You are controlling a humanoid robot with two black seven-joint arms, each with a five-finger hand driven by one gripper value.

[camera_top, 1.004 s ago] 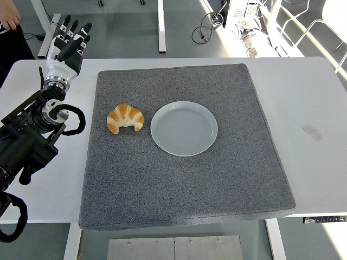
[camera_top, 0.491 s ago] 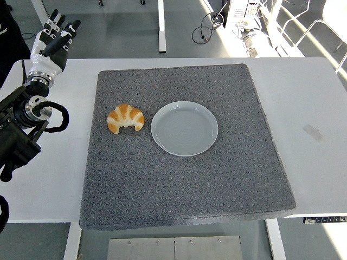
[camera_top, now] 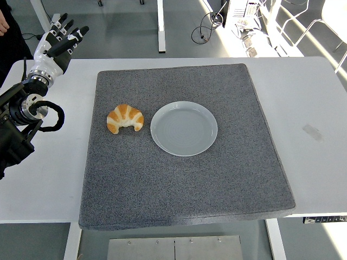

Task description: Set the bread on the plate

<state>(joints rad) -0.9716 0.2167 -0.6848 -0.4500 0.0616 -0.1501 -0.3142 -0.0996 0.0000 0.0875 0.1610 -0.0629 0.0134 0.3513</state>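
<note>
A golden croissant (camera_top: 125, 118) lies on the grey mat (camera_top: 179, 184), just left of an empty white plate (camera_top: 184, 128) and apart from it. My left hand (camera_top: 58, 43) is raised over the table's far left corner, well up and left of the croissant. Its fingers are spread and hold nothing. The black left arm (camera_top: 19, 124) runs down the picture's left edge. My right arm is out of view.
The mat covers most of the white table (camera_top: 309, 108). A person stands at the top left corner (camera_top: 6, 27). Desk legs, cables and chairs show on the floor beyond the far edge.
My left arm has shifted slightly toward the left edge and its hand has turned a little, almost in place. The croissant and plate have not moved.
</note>
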